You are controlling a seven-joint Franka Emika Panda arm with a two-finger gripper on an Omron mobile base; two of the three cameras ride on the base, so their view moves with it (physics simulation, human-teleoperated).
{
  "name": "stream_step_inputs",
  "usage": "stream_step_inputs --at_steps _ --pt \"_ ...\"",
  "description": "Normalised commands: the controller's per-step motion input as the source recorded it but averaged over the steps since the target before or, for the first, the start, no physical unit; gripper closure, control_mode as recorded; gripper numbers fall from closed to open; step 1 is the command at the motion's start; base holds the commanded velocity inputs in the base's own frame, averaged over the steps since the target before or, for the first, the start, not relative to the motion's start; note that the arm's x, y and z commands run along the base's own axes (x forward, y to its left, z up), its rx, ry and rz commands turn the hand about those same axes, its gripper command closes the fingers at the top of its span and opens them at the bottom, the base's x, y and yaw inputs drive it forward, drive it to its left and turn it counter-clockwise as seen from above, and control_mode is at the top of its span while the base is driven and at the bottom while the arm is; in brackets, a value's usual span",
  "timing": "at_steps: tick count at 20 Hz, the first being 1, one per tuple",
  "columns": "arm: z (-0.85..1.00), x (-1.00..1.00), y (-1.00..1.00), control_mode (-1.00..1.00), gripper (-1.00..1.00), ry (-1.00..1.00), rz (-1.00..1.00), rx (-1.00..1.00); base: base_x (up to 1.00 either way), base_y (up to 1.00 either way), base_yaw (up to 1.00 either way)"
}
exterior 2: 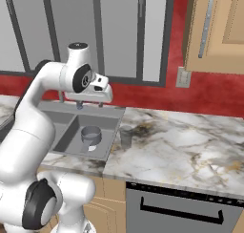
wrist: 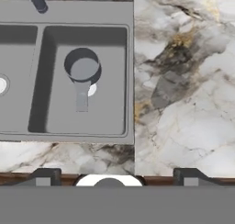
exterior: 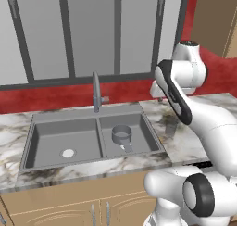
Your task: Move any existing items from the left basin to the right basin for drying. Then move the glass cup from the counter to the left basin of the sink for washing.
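Gripper point(wrist: 117, 175) of my arm is high above the front edge of the counter point(wrist: 183, 126), looking straight down, and its two dark fingertips point(wrist: 45, 176) stand wide apart with nothing between them. Going from left to right in the hand view, I see first the left basin point(wrist: 18, 81), of which a part shows, with its pale drain disc at the picture edge and no item on the floor that I can see. Then comes the thin divider, and after it the right basin point(wrist: 110, 103), where a grey metal pot point(wrist: 82, 68) stands upright, its short handle pointing toward the front wall of the basin. The slim tap point(exterior: 96, 91) stands behind the sink point(exterior: 88, 114), near the divider. To the right of the sink rim the marble counter begins, and there the glass cup point(wrist: 167, 90) stands upright on a dark vein of the stone, near the sink but not touching it. In the right base view the cup point(exterior 2: 126, 136) is just beside the right edge of the sink, and the hand hangs above and to the left of it, well apart from it.
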Motion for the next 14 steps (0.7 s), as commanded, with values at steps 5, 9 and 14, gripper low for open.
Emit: stream_step_inputs --at_steps 5,9,14 --pt "-0.49 0.02 -0.65 -1.0 -1.0 0.0 -0.07 -0.17 0.0 0.0 0.0" --pt "-0.43 0.05 -0.32 -1.0 -1.0 0.01 0.0 -0.2 0.0 0.0 0.0" --pt "-0.36 0.01 -0.08 -1.0 -1.0 0.09 0.0 -0.2 0.0 0.0 0.0"
